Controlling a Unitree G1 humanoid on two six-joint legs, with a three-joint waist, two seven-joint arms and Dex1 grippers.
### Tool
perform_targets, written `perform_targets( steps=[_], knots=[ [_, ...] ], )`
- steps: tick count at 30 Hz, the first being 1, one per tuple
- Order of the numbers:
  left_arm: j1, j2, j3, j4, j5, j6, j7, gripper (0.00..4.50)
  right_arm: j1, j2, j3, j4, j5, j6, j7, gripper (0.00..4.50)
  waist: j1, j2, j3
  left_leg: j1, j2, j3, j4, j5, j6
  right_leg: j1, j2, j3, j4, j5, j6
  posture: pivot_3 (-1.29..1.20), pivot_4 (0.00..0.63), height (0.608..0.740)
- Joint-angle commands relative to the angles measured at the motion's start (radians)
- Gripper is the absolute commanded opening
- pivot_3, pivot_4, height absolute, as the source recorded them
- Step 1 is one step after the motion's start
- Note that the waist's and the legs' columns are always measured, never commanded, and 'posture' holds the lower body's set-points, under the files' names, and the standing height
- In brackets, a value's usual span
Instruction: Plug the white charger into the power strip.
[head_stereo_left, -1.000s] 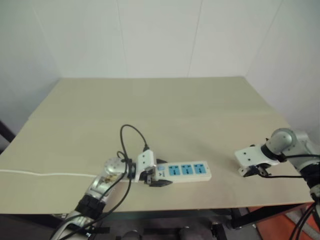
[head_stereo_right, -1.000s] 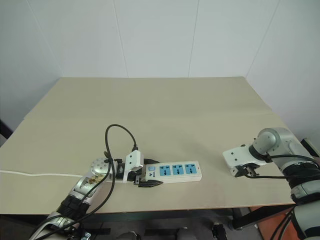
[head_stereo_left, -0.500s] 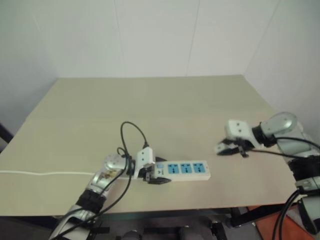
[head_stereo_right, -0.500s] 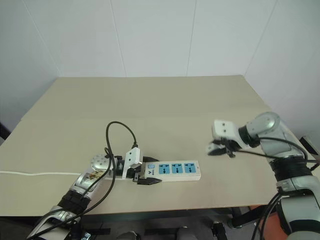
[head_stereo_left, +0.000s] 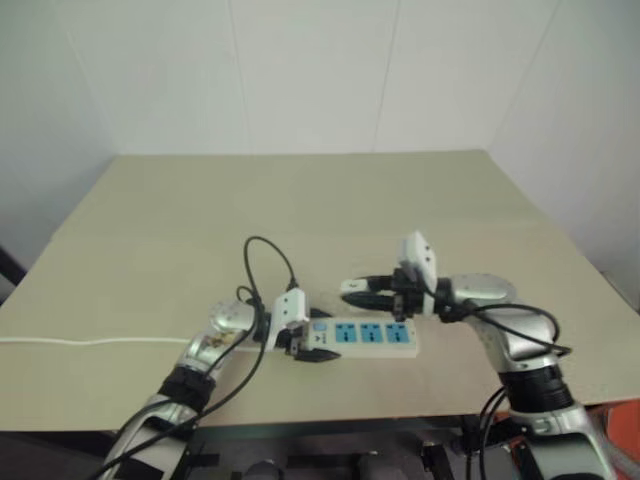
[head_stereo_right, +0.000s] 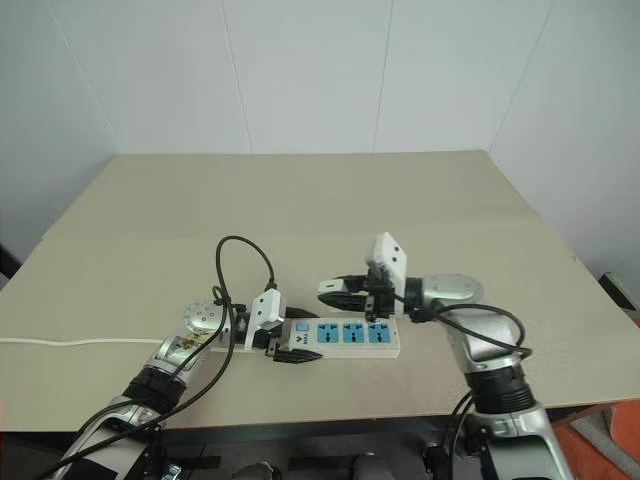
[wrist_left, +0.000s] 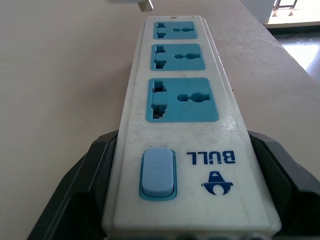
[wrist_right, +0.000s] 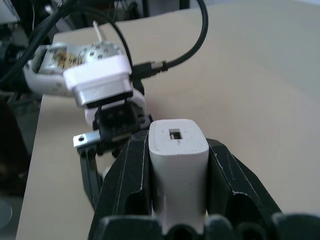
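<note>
The power strip (head_stereo_left: 368, 338), a flat white bar with three blue socket faces, lies on the table (head_stereo_left: 300, 210) near its front edge. My left gripper (head_stereo_left: 305, 348) is shut on the strip's switch end (wrist_left: 158, 172), one black finger (wrist_left: 82, 200) on each side. Just above the strip's middle hovers my right gripper (head_stereo_left: 356, 290), pointing left and shut on the white charger (wrist_right: 177, 150). The charger (head_stereo_right: 330, 289) stays clear of the sockets. One metal prong of it (wrist_left: 145, 4) shows beyond the strip's far end in the left wrist view.
The strip's thin white cord (head_stereo_left: 80, 342) runs off the table's left edge. A black cable (head_stereo_left: 265, 262) loops up from my left wrist. White walls close in behind and to the right of the table.
My right arm swung from the table's right side leftward and up, turning its gripper to point left over the strip, charger in grip. The left gripper stayed on the strip.
</note>
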Motion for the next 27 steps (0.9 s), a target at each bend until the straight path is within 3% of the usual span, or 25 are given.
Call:
perform_targets(
  steps=[1, 9, 27],
  knots=[
    [0.007, 0.011, -0.003, 0.014, 0.021, 0.003, -0.003, 3.31, 0.005, 0.019, 0.019, 0.002, 0.010, -0.050, -0.018, 1.19, 0.000, 0.000, 0.000, 0.000, 0.000, 0.000, 0.000, 0.000, 0.000, 0.000, 0.000, 0.000, 0.000, 0.000, 0.000, 0.00, 0.150, 0.740],
    [0.025, 0.014, -0.005, -0.011, 0.022, 0.009, 0.001, 3.31, 0.045, 0.033, 0.118, 0.076, -0.039, -0.223, 0.035, 1.19, -0.002, 0.000, 0.000, 0.000, 0.000, 0.000, 0.000, 0.000, 0.000, 0.000, 0.000, 0.000, -0.001, 0.000, 0.000, 0.00, 0.150, 0.740],
    [0.051, 0.025, 0.000, -0.053, 0.012, 0.035, -0.008, 3.31, 0.017, -0.003, 0.138, 0.235, -0.090, -0.348, 0.056, 1.19, -0.002, 0.000, 0.000, 0.001, 0.000, 0.000, -0.001, 0.000, 0.000, 0.000, 0.000, 0.000, -0.001, 0.000, 0.000, 0.00, 0.150, 0.740]
  ],
)
